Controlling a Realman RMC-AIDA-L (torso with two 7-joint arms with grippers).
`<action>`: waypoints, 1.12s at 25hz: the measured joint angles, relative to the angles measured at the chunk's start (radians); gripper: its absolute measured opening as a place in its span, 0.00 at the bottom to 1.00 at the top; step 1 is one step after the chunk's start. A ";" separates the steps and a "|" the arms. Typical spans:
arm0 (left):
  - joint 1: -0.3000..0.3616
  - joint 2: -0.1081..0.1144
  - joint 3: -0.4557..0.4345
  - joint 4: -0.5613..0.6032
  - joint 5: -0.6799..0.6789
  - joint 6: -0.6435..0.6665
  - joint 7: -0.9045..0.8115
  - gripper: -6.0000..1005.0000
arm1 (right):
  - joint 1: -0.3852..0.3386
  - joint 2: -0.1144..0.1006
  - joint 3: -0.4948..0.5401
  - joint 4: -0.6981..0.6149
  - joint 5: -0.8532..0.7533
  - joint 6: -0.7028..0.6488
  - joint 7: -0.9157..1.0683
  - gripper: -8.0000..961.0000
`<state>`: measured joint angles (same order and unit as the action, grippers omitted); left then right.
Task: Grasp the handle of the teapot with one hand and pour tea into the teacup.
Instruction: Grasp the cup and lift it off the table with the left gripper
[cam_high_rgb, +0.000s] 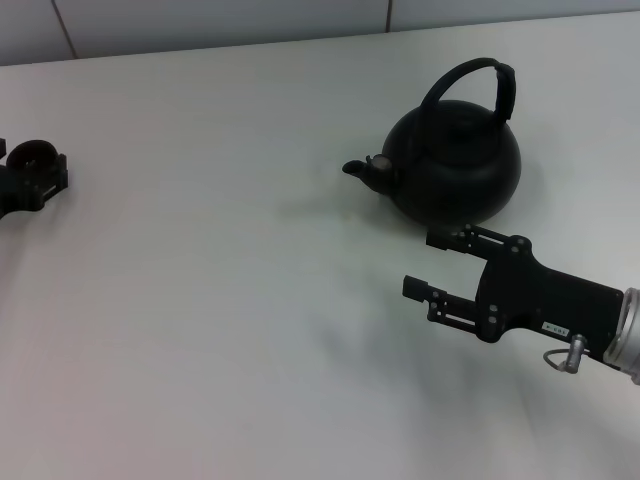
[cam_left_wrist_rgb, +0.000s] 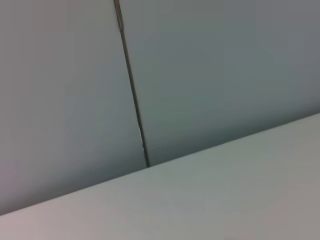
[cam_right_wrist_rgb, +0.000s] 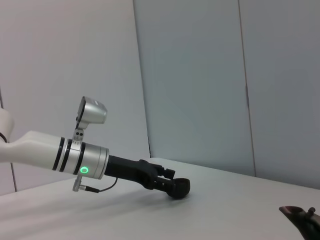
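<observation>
The black teapot (cam_high_rgb: 455, 170) stands upright at the back right of the table, its spout (cam_high_rgb: 357, 168) pointing left. Its arched handle (cam_high_rgb: 470, 80) loops over the top and nothing touches it. My right gripper (cam_high_rgb: 420, 265) is open and empty, just in front of the teapot's body, fingers pointing left. The spout tip shows in the right wrist view (cam_right_wrist_rgb: 300, 217). At the far left my left gripper (cam_high_rgb: 35, 170) is shut on the small dark teacup (cam_high_rgb: 33, 153), low at the table. The right wrist view also shows the left gripper (cam_right_wrist_rgb: 167, 184) and the cup (cam_right_wrist_rgb: 179, 188).
The white table (cam_high_rgb: 220, 300) spreads wide between the two arms. A grey panelled wall (cam_left_wrist_rgb: 200, 75) rises behind its back edge. The left wrist view shows only wall and table top.
</observation>
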<state>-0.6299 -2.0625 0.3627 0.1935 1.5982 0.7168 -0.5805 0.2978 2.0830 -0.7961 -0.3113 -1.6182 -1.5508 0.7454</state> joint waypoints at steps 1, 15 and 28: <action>-0.004 0.000 0.002 -0.001 0.000 -0.013 -0.005 0.79 | 0.000 0.000 0.000 0.000 0.000 0.000 0.000 0.72; -0.031 0.001 0.032 -0.009 0.010 -0.060 -0.064 0.79 | 0.000 0.000 0.000 0.000 0.000 0.002 0.000 0.71; -0.038 0.000 0.040 -0.009 0.003 -0.085 -0.064 0.71 | -0.002 0.000 0.000 0.002 0.000 -0.002 0.000 0.71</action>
<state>-0.6677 -2.0629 0.4026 0.1844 1.6008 0.6316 -0.6449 0.2961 2.0830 -0.7961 -0.3098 -1.6183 -1.5527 0.7455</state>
